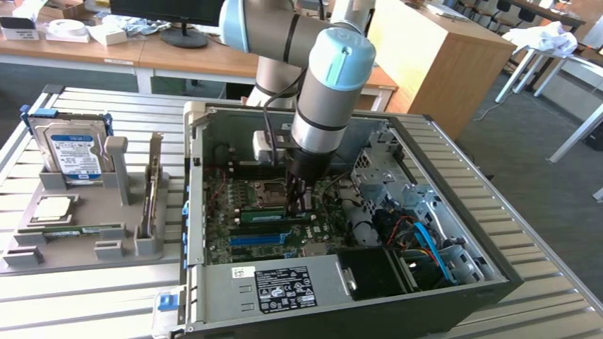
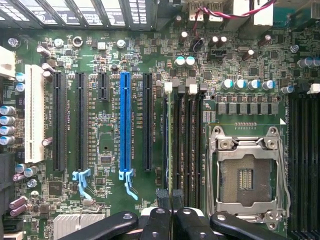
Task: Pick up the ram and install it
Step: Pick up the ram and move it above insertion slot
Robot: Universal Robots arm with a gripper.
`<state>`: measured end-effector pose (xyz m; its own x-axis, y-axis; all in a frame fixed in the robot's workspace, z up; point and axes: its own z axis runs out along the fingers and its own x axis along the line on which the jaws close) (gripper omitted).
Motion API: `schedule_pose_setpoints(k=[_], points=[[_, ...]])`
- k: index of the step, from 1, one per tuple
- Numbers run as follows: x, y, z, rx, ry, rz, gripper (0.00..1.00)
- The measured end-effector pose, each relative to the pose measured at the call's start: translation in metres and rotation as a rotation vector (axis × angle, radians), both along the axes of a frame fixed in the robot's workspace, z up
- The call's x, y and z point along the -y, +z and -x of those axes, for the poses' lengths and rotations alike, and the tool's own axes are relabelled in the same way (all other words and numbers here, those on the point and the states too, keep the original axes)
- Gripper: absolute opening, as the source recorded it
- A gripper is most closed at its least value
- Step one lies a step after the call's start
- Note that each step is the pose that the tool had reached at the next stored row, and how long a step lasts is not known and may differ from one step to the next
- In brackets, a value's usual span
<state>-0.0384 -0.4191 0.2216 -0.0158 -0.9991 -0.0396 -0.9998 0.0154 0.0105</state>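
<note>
— Where were your fingers [image 2: 156,220] at that moment?
— Closed tight on the ram [image 2: 170,140], pinching its thin edge, down inside the open computer case [image 1: 443,304].
— And the ram itself?
— You held it edge-on along the black memory slots [image 2: 192,145], between the blue slot [image 2: 125,120] and the empty processor socket [image 2: 246,175]. Whether it was seated, I couldn't tell.

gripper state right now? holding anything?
Gripper: closed on the ram, which stands edge-on at the memory slots beside the empty processor socket.
</note>
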Motion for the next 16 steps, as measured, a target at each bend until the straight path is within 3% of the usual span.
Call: schedule_pose_setpoints(k=[8, 13, 16], points=[[0.0, -0.0006, 0.0, 0.0002, 0.0, -0.0004, 0.13], [0.0001, -0.0004, 0.0, 0.0, 0.0, 0.0, 0.31], [0.0001, -0.0004, 0.0, 0.0, 0.0, -0.0001, 0.31]])
